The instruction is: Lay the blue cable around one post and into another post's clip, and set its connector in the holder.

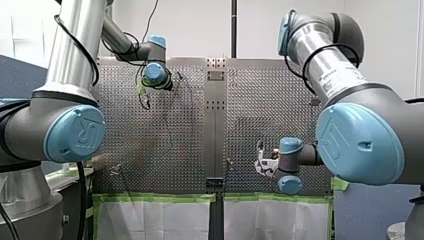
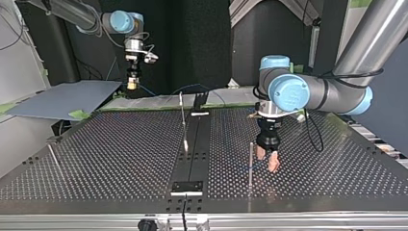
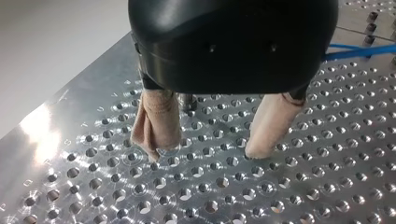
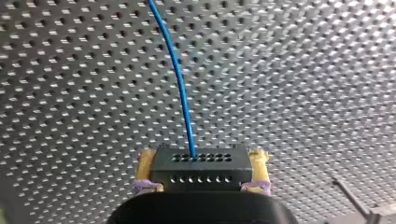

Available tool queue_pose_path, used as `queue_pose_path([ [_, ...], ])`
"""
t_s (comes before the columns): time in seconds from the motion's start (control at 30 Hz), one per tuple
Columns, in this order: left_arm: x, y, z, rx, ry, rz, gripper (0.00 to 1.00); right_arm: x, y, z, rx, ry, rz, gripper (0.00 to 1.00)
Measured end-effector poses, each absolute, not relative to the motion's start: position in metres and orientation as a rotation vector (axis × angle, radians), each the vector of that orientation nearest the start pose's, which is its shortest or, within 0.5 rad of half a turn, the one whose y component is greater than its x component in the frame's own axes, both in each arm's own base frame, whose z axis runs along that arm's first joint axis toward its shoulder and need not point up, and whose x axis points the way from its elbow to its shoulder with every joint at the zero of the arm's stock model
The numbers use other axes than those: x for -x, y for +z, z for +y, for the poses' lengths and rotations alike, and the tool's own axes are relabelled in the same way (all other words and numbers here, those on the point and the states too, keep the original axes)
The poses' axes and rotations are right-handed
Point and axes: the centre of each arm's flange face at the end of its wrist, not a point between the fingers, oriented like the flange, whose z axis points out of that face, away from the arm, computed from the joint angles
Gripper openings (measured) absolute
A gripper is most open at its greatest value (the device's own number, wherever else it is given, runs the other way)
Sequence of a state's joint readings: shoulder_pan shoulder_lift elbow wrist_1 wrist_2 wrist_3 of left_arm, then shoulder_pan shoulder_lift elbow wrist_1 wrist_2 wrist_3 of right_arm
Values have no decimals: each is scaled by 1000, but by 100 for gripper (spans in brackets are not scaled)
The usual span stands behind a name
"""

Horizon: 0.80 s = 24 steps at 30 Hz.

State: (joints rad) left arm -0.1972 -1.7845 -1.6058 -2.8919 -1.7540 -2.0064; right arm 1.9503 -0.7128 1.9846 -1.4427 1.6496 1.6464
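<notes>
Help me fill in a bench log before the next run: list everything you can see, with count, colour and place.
perforated table: one, silver, across the whole work area.
posts: three, thin metal, standing on the table, spread across the top view.
blocks: two, dark with a pale edge, on the table's middle strip; one may be the holder.
connector: one, black, between yellow pads.
blue cable: one, blue, running from the connector across the table.
grey sheet: one, grey, beyond the table at the top view's left.
green tape: green, along the table's edge in the front view.
arms: two, silver with blue caps.
left gripper: black, beige pads, open, low over the table beside a post.
right gripper: yellow pads, shut on the connector.
</notes>
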Motion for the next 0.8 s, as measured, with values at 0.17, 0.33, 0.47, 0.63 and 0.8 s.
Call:
queue_pose_path([
  [0.17, -535, 382, -224, 332, -351, 1547, 100, -325, -38, -463, -1300, 1562, -1032, 12],
  [0.33, -531, 379, -223, 357, -337, 1568, 100, -326, -44, -461, -1326, 1542, -1046, 12],
  [0.47, -527, 377, -222, 406, -331, 1580, 100, -326, -45, -460, -1330, 1535, -1051, 12],
  [0.63, -524, 377, -226, 433, -360, 1582, 100, -326, -45, -460, -1332, 1533, -1053, 12],
  [0.8, -523, 377, -229, 459, -399, 1578, 100, -328, -45, -459, -1333, 1535, -1052, 12],
])
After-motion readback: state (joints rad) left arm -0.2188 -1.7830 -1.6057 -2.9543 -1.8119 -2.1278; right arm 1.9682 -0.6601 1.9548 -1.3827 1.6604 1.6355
